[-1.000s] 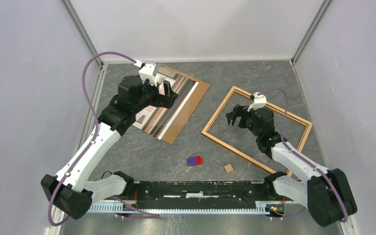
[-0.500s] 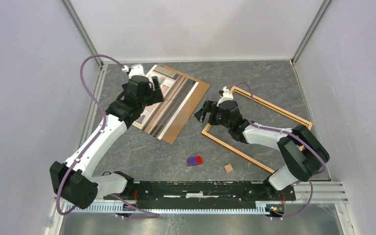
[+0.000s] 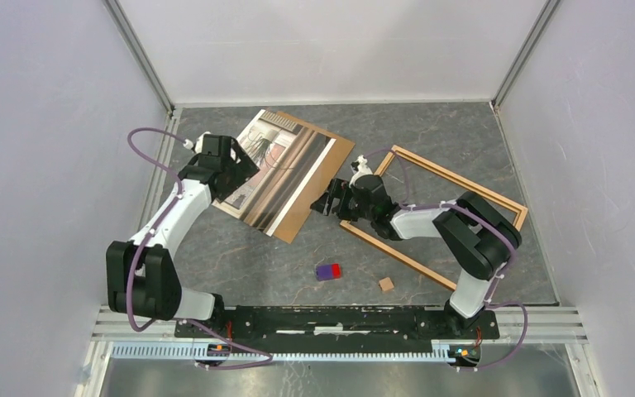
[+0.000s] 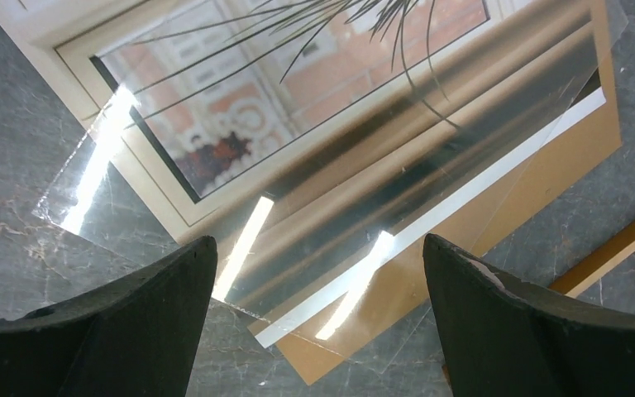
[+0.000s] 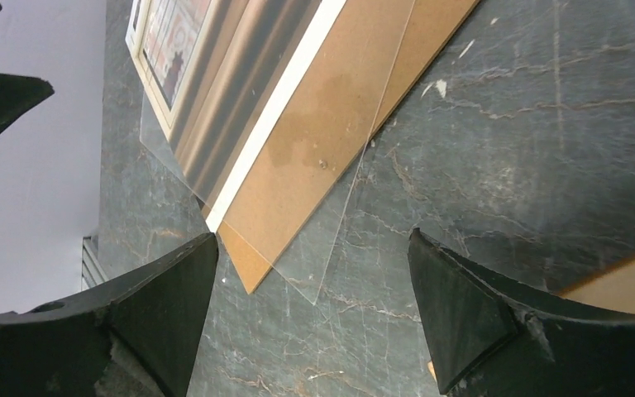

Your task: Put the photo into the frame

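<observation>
Nearest, a purple-and-red block (image 3: pixel 327 271) and a small brown square (image 3: pixel 387 284) lie on the worktop (image 3: pixel 256 256), nearer than the photo (image 3: pixel 274 169) and off to its right. The photo lies flat on a brown backing board (image 3: pixel 335 157), under a clear sheet (image 5: pixel 306 256) that overhangs its near corner. The right jaws, spread wide and empty, hover low just right of that corner. The frame (image 3: pixel 463 180) lies empty right of the photo, apart from it. The left jaws, also spread and empty, hang over the photo's left edge. The step looks like freeing the print. The layers sit close, so the sheet should be slid off first. Then one arm can pin the board while the other works a jaw under the white edge alone.
</observation>
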`<act>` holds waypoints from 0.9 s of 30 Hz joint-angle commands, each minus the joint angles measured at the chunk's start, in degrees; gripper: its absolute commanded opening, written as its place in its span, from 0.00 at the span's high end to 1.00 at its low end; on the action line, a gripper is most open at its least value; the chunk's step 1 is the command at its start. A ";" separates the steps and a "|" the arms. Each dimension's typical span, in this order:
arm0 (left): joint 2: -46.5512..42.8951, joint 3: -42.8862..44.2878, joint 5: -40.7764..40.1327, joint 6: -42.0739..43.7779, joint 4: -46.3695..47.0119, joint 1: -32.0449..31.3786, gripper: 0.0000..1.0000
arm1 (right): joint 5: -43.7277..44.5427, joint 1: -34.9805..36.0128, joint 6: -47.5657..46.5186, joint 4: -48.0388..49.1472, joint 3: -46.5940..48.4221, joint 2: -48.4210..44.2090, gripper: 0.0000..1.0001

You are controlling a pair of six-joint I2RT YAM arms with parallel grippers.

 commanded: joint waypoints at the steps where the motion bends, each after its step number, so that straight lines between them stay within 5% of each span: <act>1: 0.53 -1.25 5.22 -4.93 4.63 1.96 0.00 | -4.81 0.45 0.34 6.88 2.31 3.10 0.10; 17: 10.39 -7.29 13.62 -16.79 5.07 4.38 0.00 | -6.70 1.15 3.74 9.74 3.84 9.75 0.13; 27: 12.92 -8.15 12.87 -18.19 3.66 4.53 0.00 | 6.12 3.44 4.30 -9.20 11.54 10.90 0.13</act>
